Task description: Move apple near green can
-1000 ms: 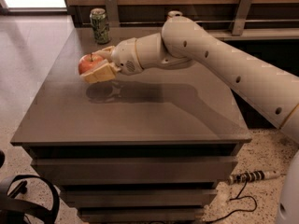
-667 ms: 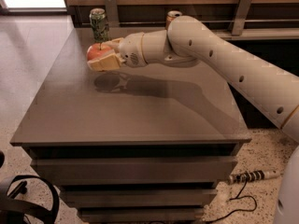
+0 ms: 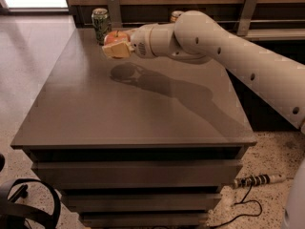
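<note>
Camera view, near to far. On the floor at the front sit a black wheeled base (image 3: 19,204) on the left and a power strip (image 3: 257,180) with its cable on the right. Neither matters to the task.

Next is the grey table (image 3: 133,123) with drawers under it. The front and middle of the top are bare. A dark shadow (image 3: 125,72) falls on the top below the load, with a clear gap between the two, so I judge the load is carried in the air, not resting.

The white arm (image 3: 228,46) reaches in from the right across the far half of the table. The gripper (image 3: 116,49) is at the far left part of the top, fingers clamped on the apple (image 3: 116,36), which shows red-orange above the tan pads. It is held raised, likely so it clears the surface while travelling.

The green can (image 3: 100,24) stands upright at the far left edge, just beside the apple and slightly behind it. I can't tell whether they touch. The apple looks about at its goal, with lowering and release left.

A second can (image 3: 176,15) is partly hidden behind the arm, well apart.
</note>
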Robot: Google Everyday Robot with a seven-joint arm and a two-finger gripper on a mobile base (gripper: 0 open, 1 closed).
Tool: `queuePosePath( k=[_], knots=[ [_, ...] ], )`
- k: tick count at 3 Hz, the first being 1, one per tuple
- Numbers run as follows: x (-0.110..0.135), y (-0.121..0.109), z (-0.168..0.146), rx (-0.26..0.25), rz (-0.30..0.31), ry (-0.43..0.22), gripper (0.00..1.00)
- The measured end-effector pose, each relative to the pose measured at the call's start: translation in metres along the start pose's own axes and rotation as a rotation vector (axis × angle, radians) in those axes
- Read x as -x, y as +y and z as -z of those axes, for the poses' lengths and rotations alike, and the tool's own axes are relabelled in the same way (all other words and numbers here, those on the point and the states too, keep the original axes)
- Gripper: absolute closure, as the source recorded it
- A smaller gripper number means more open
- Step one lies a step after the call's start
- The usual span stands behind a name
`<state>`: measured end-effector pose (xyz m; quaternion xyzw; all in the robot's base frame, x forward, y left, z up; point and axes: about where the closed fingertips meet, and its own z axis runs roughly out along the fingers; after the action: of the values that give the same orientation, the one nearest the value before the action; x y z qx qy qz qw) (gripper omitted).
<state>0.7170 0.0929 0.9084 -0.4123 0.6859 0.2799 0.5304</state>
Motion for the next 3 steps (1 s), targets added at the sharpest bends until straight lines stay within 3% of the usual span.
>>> queuePosePath(
  k=[1,3],
  knots=[
    [-0.006,-0.027,0.015,-0.126,-0.049,0.06,1.0],
    [-0.008,-0.036,0.003,-0.137,-0.041,0.072,1.0]
  ],
)
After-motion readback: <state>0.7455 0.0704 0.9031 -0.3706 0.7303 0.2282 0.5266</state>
